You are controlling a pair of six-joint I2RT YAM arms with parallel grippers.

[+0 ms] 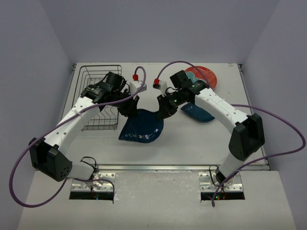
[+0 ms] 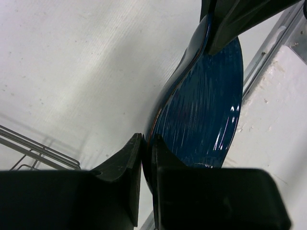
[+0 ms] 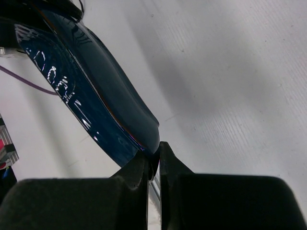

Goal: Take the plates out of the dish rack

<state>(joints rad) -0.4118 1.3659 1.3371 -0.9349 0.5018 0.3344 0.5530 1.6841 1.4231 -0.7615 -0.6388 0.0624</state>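
Top external shows the left end effector and right end effector both clamped shut on opposite rims of the dark blue plate, over the bench beside the dish rack, so I'd release the left gently first.

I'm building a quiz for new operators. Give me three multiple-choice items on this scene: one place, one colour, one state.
1. The dish rack sits at the table's: A far right; B far left; C near centre.
2. The wavy-edged plate is: A dark blue; B red; C white.
3. That plate is gripped by: A left end effector only; B right only; C both.

Answers: B, the rack fills the far-left corner. A, it shows glossy dark blue in every view. C, the left end effector and the right end effector each pinch its rim.
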